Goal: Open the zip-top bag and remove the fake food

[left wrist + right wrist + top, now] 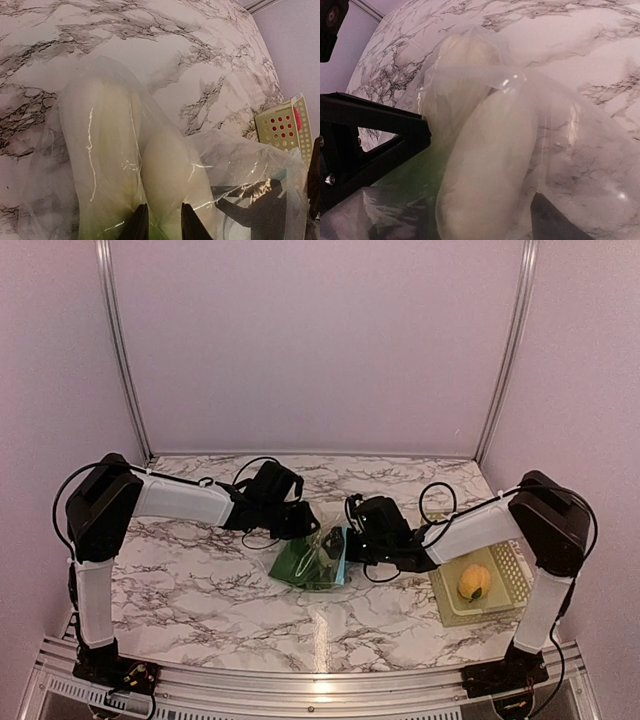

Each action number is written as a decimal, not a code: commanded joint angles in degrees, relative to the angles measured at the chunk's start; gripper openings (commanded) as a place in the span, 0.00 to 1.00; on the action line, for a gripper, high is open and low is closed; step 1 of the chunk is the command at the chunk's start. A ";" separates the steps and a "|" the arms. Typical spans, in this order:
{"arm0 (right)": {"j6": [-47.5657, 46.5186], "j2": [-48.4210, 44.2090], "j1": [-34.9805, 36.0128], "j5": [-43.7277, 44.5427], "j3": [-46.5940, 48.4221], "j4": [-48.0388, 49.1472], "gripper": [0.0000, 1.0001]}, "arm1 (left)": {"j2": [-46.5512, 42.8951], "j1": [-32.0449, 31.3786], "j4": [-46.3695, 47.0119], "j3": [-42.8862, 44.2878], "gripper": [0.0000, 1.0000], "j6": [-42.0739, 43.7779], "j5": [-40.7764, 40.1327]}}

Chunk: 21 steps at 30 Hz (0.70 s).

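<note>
Sitting mid-table with the white-stemmed vegetable (100,150) inside, the zip-top bag (315,562) was pinched from the left by the left gripper (161,223), the right gripper (480,167) was spread wide around it, and the yellow-orange fruit (473,582) lay in the basket (515,570) at right.
</note>
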 commanded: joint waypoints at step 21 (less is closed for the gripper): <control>-4.30 -2.64 2.16 -1.20 6.19 -11.92 0.37 | -0.20 2.51 -0.56 -8.61 0.19 -1.70 -2.67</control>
